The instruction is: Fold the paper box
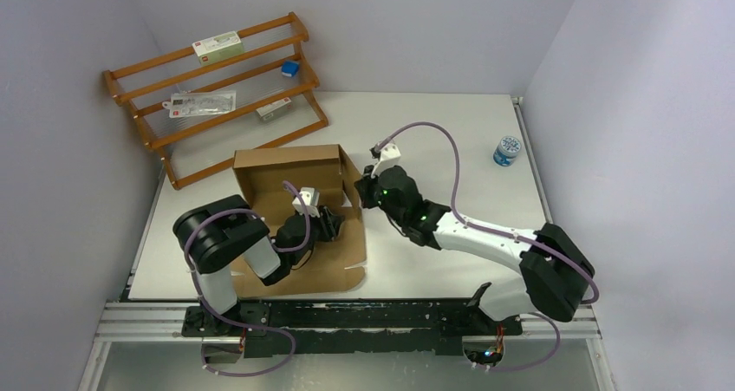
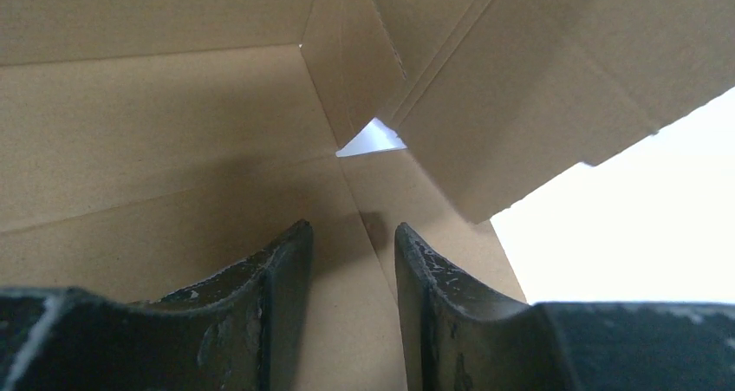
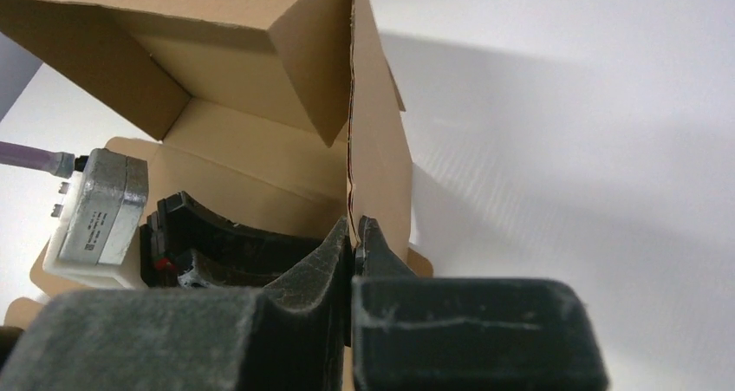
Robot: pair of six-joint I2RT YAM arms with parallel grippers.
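Observation:
The paper box (image 1: pixel 286 159) is plain brown cardboard, partly folded, with its back wall and right side wall raised and a flat flap lying toward the arms. My left gripper (image 1: pixel 334 225) is inside the box. In the left wrist view it (image 2: pixel 351 235) is open and empty, low over the box floor (image 2: pixel 130 131) near the back right corner. My right gripper (image 1: pixel 363 191) stands at the box's right side. In the right wrist view it (image 3: pixel 354 231) is shut on the edge of the upright right side wall (image 3: pixel 377 140). The left gripper's black fingers (image 3: pixel 217 235) show inside the box there.
A wooden rack (image 1: pixel 217 92) with packets and a small blue cube (image 1: pixel 290 68) leans at the back left. A small blue-and-white tub (image 1: pixel 507 150) stands at the back right. White walls close in on the table's left, back and right.

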